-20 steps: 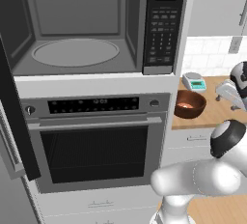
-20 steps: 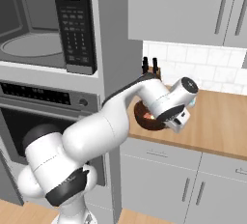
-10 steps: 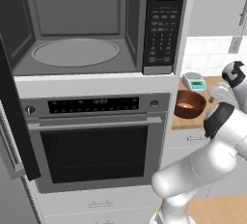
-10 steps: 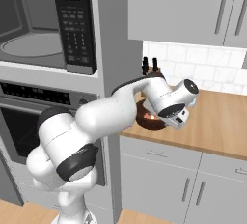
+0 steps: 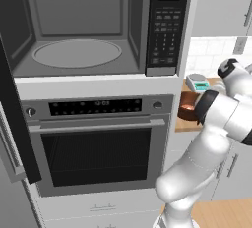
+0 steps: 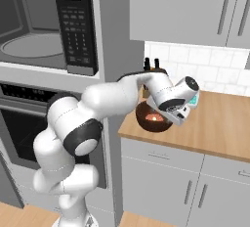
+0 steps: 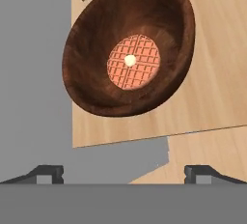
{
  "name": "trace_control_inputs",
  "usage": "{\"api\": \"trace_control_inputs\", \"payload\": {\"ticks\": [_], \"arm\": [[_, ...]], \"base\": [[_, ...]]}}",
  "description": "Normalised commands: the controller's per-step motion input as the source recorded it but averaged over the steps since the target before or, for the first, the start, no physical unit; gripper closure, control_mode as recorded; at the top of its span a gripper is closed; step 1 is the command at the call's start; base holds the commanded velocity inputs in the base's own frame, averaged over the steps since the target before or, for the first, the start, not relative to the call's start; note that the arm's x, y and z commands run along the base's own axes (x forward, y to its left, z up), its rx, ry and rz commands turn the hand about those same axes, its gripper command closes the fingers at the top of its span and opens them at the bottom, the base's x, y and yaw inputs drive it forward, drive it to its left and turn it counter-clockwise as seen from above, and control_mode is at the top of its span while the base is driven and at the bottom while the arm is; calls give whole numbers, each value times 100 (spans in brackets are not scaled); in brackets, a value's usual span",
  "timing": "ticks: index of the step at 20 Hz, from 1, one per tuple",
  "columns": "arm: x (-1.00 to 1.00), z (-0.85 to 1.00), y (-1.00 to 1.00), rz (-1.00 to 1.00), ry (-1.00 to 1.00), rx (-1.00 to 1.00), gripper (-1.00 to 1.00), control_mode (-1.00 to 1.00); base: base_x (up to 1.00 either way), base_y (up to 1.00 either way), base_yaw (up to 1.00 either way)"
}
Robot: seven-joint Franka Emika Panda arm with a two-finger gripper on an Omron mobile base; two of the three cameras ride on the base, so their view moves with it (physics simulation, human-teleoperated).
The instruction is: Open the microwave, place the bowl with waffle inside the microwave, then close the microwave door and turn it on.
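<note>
My end effector (image 7: 123, 172) hangs above the bowl (image 7: 130, 47), fingers wide apart.
If I descend off-centre, a finger may hit the rim and tip it.

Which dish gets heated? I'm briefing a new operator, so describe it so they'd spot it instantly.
Start at the tall column with the open dark built-in microwave above the oven; right of it runs a light wooden countertop. Near the counter's left end sits the round, deep, reddish-brown wooden bowl holding an orange waffle. Unlike the small white-and-teal kitchen scale behind it, it is dark and wooden.
</note>
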Motion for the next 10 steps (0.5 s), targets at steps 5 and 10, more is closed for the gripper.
{"api": "trace_control_inputs", "payload": {"ticks": [5, 10], "arm": [[36, -26, -1, -11, 7, -1, -100, -100], [20, -34, -7, -11, 1, 0, -100, -100]], "base": [[0, 0, 0], [0, 0, 0]]}}
